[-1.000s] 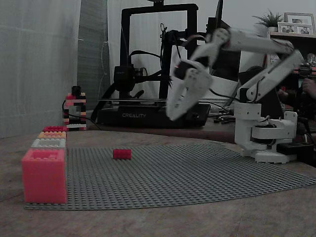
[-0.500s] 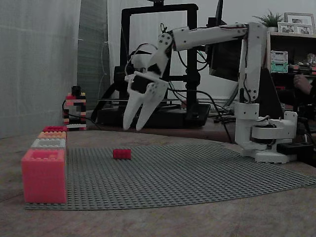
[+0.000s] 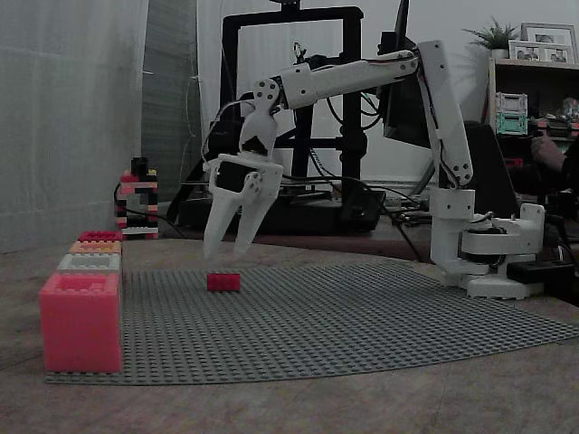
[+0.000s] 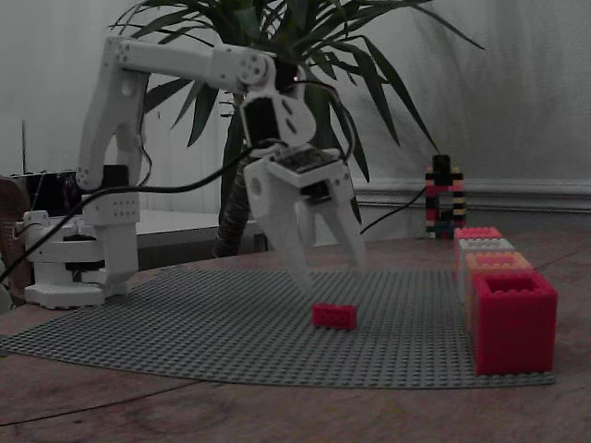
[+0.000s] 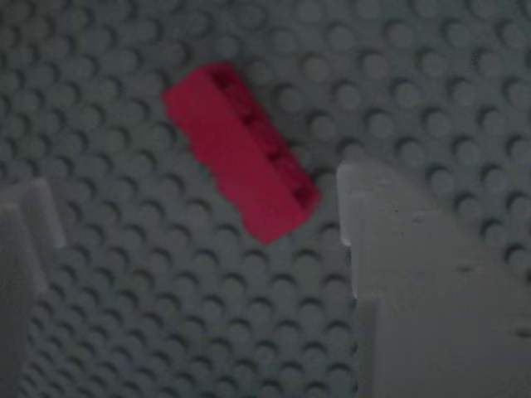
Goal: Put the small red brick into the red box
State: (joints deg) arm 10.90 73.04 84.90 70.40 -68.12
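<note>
The small red brick (image 3: 223, 282) (image 4: 334, 316) (image 5: 241, 149) lies flat on the grey studded baseplate (image 3: 362, 316) (image 4: 185, 323) (image 5: 431, 99). My white gripper (image 3: 224, 253) (image 4: 334, 279) (image 5: 199, 215) hangs open just above the brick, tips pointing down and apart from it. In the wrist view the brick sits diagonally between the two fingers (image 5: 415, 274), nearer their tips. The red box (image 3: 80, 321) (image 4: 513, 319) stands at the baseplate's corner, open side up, well away from the gripper.
A row of white, orange and red boxes (image 3: 90, 258) (image 4: 485, 254) lines up behind the red box. A small brick tower (image 3: 137, 201) (image 4: 444, 198) stands further back. The arm's base (image 3: 488, 244) (image 4: 78, 249) sits at the baseplate's far side, a 3D printer (image 3: 280, 117) behind it.
The arm has swung out from near its base toward the brick and lowered; the gripper now hangs open just above it. The brick has not moved.
</note>
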